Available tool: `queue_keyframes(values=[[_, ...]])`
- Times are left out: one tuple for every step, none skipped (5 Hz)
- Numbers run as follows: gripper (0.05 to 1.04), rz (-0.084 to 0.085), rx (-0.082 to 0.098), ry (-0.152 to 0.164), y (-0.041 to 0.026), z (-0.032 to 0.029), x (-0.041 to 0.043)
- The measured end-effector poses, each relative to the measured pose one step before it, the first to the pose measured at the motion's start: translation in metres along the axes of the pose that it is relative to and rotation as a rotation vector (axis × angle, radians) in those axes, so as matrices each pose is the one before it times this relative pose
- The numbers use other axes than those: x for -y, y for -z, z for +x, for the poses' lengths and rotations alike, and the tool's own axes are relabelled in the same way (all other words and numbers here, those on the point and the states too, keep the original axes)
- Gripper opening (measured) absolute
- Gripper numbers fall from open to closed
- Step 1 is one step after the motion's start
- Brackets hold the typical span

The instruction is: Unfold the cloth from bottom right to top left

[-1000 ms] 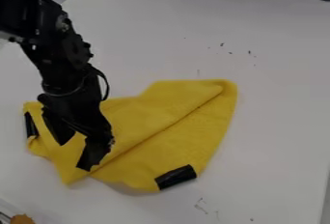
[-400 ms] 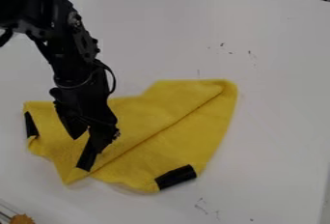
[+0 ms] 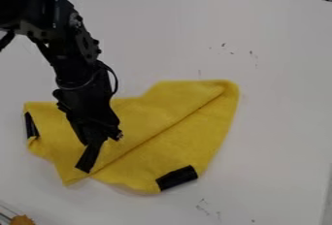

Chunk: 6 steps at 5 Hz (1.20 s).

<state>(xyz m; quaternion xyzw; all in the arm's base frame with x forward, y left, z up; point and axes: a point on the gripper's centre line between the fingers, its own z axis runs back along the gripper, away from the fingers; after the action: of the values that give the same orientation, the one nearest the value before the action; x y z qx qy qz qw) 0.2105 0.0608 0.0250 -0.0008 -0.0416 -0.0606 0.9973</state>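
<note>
- Camera view, far L: we see one black patch [image 3: 30, 125] on the yellow cloth [image 3: 149, 117], which lies flat on the white table [image 3: 279, 122].
- Next, mid-L: we see the gripper [image 3: 95, 143] low over the cloth. Its fingers are close together, and we think they pinch the black strip [image 3: 87, 160] near the btm edge. We can't tell how much cloth is b/w them.
- Mid: we see a long slanted line [image 3: 152, 136] where one layer sits on another, so the cloth is folded & the big job isn't done.
- R side: we see another black patch [image 3: 176, 178] by the btm edge, prob. a corner. The top R bit is bent over too.
- So, we'd say the grab is abt. done. Left to do: lift, pull to top L, lay flat, let go.
</note>
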Motion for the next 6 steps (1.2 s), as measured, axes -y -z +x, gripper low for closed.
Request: queue_keyframes(values=[[0.062,0.0066,-0.0032,0.0069,-0.00322,0.00288,-0.00282],[0.055,0.0415,-0.0018,0.0805,-0.01540,0.02285,-0.00701],[0.055,0.0504,-0.0126,0.1006,-0.01442,0.03745,-0.02052],[0.055,0.0156,-0.0234,0.0679,-0.00280,0.02913,-0.02234],[0.055,0.0007,-0.0158,0.0735,0.00824,0.02714,-0.02083],[0.054,-0.0094,-0.0169,0.0372,0.01257,0.01478,-0.02015]])
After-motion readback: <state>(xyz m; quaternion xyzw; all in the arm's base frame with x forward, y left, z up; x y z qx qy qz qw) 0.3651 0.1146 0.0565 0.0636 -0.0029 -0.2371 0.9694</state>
